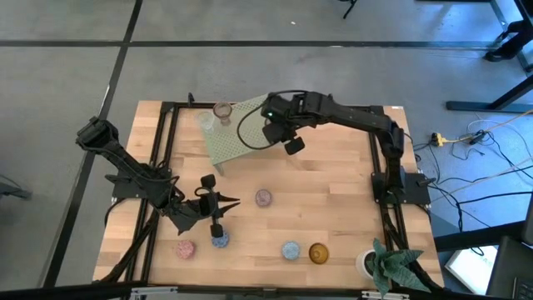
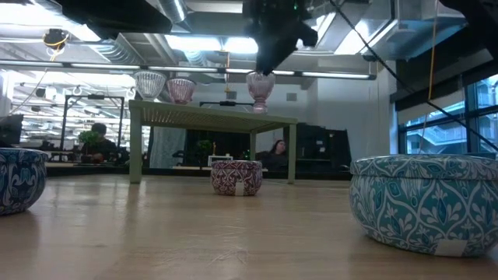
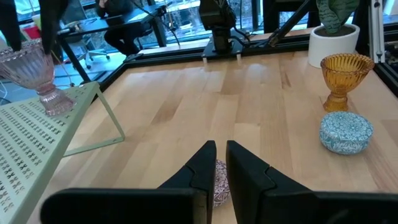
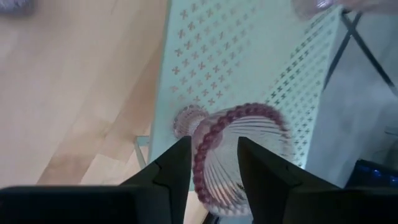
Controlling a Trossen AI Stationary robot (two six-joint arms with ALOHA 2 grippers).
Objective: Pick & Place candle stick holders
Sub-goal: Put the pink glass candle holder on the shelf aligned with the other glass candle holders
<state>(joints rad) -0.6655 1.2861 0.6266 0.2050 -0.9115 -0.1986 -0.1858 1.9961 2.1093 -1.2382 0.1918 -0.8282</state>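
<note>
A pale green rack [image 1: 229, 137] stands at the table's far side. On it stand a clear cup [image 2: 149, 83], a pink cup [image 2: 180, 89] and a pink stemmed candle stick holder [image 4: 239, 149]. My right gripper [image 4: 214, 165] hangs open right above that stemmed holder, one finger outside its rim and one over its bowl. More holders rest on the wood: mauve [image 1: 263, 198], pink [image 1: 185, 248], two blue [image 1: 220, 240] [image 1: 290, 250] and amber [image 1: 318, 252]. My left gripper [image 3: 221, 163] waits shut at the near left, holding nothing. My right gripper comes from above, slanting down, with its fingers [image 4: 174, 168] astride the stemmed holder's beaded rim [image 4: 205, 146]. Whether a finger touches the rim, I cannot tell. The holder stands upright with its foot [image 4: 186, 119] on the rack's top.
A white pot with a green plant [image 1: 375, 265] stands at the near right corner. Black frame rails [image 1: 162, 150] run along the table's left and right sides. The mauve holder stands between the rack and the near row of holders.
</note>
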